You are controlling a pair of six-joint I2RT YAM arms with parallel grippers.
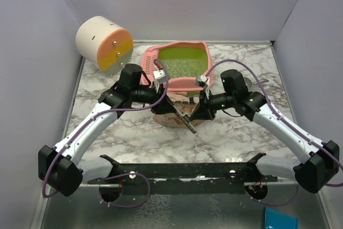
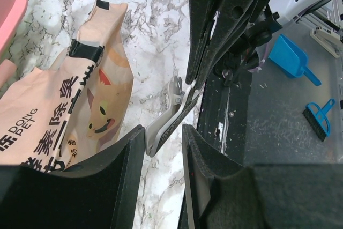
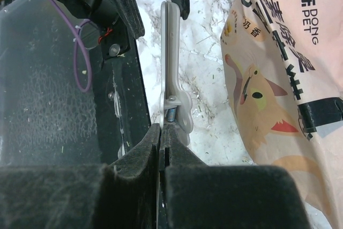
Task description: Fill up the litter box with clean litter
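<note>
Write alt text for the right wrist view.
The right fingers are shut on the spring end of a grey bag clip, whose long arm points away over the marble table. To its right sits a beige pouch printed with a cartoon cat; to its left runs a black rail with a purple cable.

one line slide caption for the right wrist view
Right gripper, fingers shut on a grey spring clip, beside the cat-printed pouch on the marble table.
</note>
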